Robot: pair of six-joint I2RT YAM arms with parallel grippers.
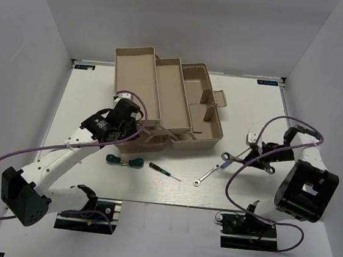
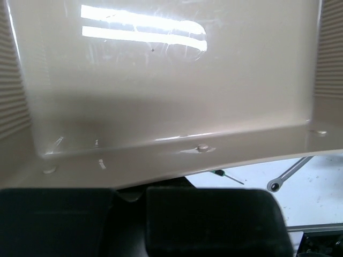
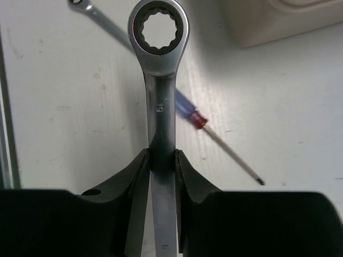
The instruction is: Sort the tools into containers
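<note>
Wrench (image 3: pixel 159 107) sits clenched in the right claw (image 3: pixel 161 158), just right of the toolbox (image 1: pixel 210 139); left claw (image 2: pixel 131 198) hovers at the toolbox's front, and I cannot tell its grip.

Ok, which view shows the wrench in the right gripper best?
Right wrist: the wrench fills the frame, shank clamped between fingers, 19 stamp readable. Top external shows it small; left wrist not at all.

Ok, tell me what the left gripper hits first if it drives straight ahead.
The beige toolbox tray. Its wall fills the wrist view just ahead of the left gripper, though the exact gap is unclear.
</note>
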